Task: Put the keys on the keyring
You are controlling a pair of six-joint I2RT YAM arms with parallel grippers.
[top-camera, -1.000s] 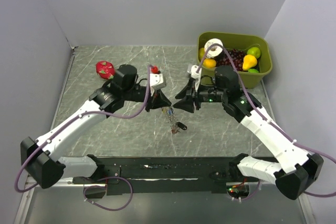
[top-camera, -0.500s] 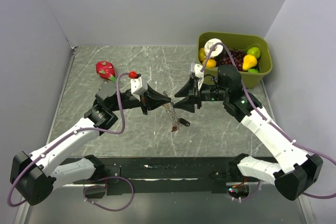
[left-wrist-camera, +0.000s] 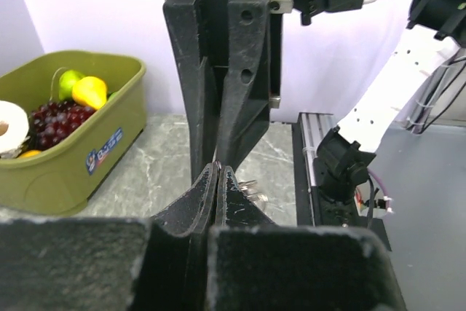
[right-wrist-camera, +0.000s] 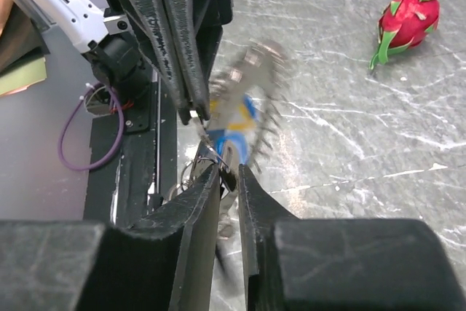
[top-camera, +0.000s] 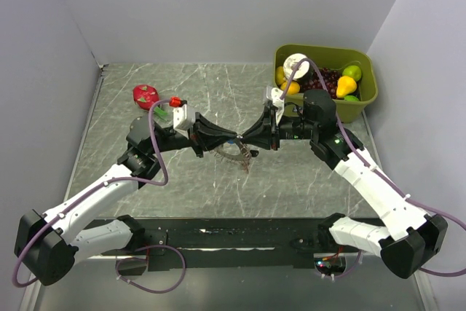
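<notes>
My left gripper (top-camera: 234,137) was pinched shut on the keyring (right-wrist-camera: 218,169), well left of the green bin (top-camera: 328,49). Whether my right gripper (top-camera: 245,138) gripped it, I couldn't tell. The keys (right-wrist-camera: 240,118) hung blurred there too.

White shells cover the left arm (top-camera: 95,194) and right arm (top-camera: 378,187), with black joints and bases. Purple cables (top-camera: 152,130) loop alongside. The matte black, wedge-shaped jaws carry screw holes. A green light (top-camera: 291,138) glows.
</notes>
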